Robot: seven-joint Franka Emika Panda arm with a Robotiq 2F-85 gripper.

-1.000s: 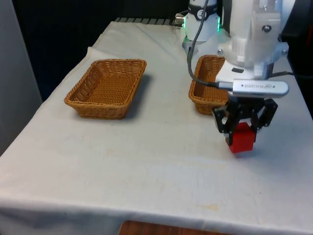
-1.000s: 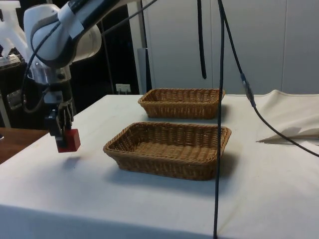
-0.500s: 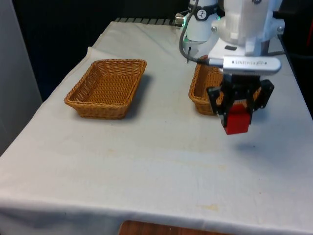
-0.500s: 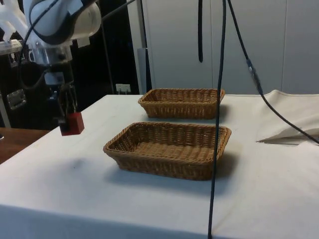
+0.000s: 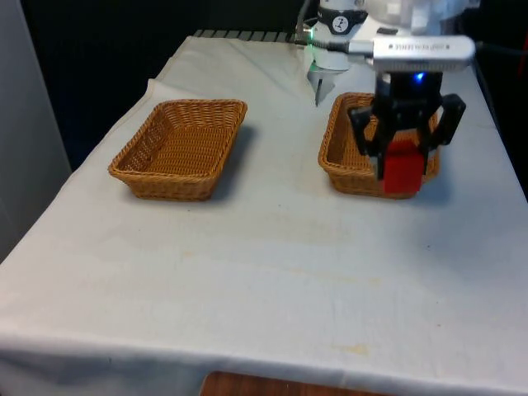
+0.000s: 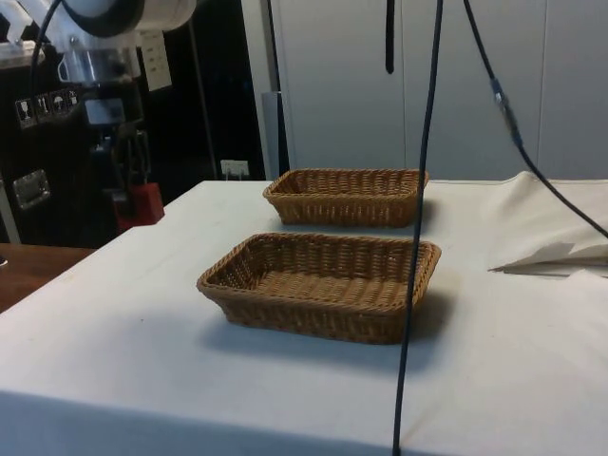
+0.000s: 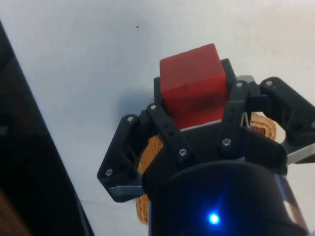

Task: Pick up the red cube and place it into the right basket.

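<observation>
Front view: we carry the small red cube [image 5: 403, 169] clenched in the black two-finger gripper [image 5: 403, 157].
We hold it high to clear the rim of the right-hand woven wicker basket [image 5: 337, 157].

No text can be made out for certain. A silver bar [image 5: 423, 48] above the pincer [image 5: 403, 148] carries a line of small dark print, too fine to read. In the side view, small white pictogram labels [image 6: 43, 103] sit on a dark panel at nine o'clock; their content cannot be told.
</observation>
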